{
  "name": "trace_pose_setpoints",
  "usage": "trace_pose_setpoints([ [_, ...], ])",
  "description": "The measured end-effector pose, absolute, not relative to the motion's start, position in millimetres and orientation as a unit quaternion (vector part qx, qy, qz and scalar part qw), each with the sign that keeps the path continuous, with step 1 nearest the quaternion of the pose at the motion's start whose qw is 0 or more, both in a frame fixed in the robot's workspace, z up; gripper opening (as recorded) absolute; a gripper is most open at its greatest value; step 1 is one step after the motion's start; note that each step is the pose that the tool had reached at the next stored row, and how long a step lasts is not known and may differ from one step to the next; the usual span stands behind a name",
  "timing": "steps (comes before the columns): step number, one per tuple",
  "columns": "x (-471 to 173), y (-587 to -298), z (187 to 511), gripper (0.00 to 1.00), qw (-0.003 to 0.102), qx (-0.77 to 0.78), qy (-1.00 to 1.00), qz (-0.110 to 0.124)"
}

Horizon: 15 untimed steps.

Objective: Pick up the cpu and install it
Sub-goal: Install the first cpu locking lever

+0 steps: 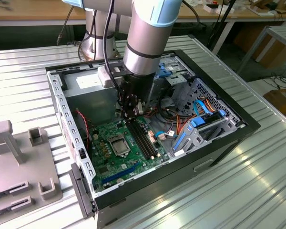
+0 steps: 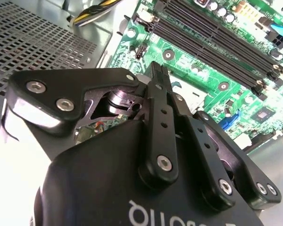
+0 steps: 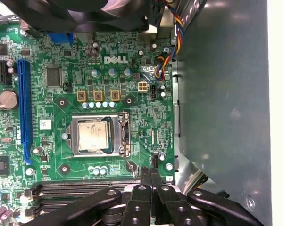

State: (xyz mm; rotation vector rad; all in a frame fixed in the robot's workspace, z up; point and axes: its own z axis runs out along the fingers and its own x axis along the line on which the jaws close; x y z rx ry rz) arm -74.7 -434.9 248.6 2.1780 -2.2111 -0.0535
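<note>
Black and close to the lens, my gripper has its fingers pressed together, clenched on nothing that I can see. It hangs just above the green motherboard, over the edge of the long black memory slots. Near it, the cpu lies flat inside the metal socket frame. Around the board stands the open computer case, resting on a ribbed metal table.
</note>
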Motion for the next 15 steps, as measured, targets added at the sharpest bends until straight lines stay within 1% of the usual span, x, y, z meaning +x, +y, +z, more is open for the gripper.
trace_pose_setpoints([
  [15,-76.3,-431.5,248.9,0.11,0.016,0.702,-0.712,-0.014],
])
